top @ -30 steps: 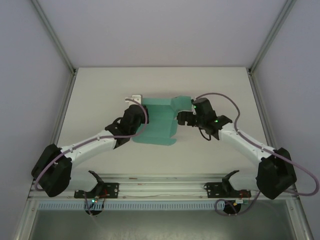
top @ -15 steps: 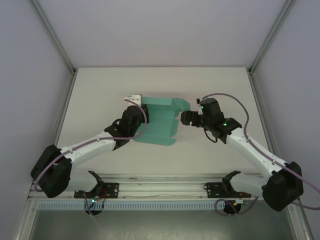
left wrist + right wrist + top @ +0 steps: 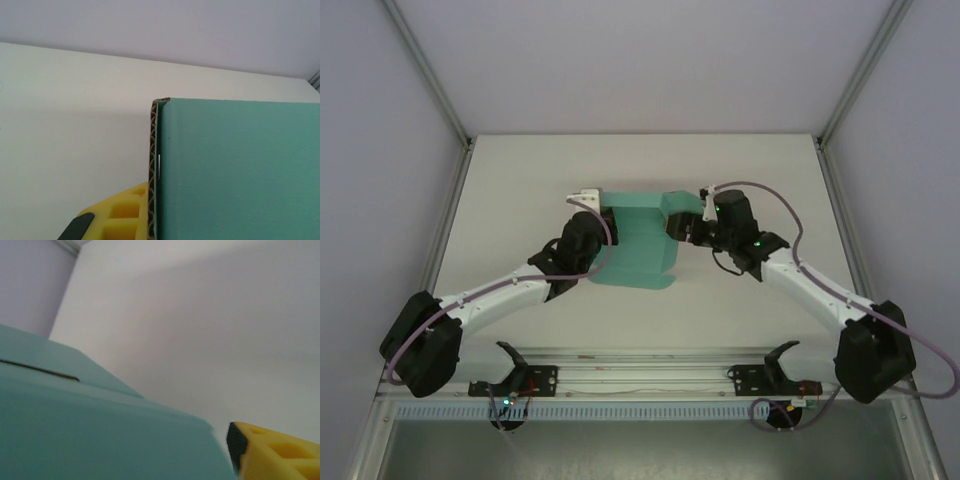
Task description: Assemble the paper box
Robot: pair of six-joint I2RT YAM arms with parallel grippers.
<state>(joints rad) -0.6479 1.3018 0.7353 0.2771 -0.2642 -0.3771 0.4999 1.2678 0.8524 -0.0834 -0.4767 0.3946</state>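
A: What about the left gripper?
B: It is clenched on the left edge of the paper box. The ribbed card edge lies against its yellow finger.
A: Where is the paper box?
B: It is on the table, between both grippers, with its right side raised.
A: And the right gripper?
B: It is at that raised side. Whether it grips, I cannot tell.

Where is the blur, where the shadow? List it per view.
Top external: sharp, even light, soft shadow beside the paper box. Left wrist: crisp on its corrugated edge, faint shadow on the table leftward. Right wrist: hazy, box and yellow fingertip both blurred.
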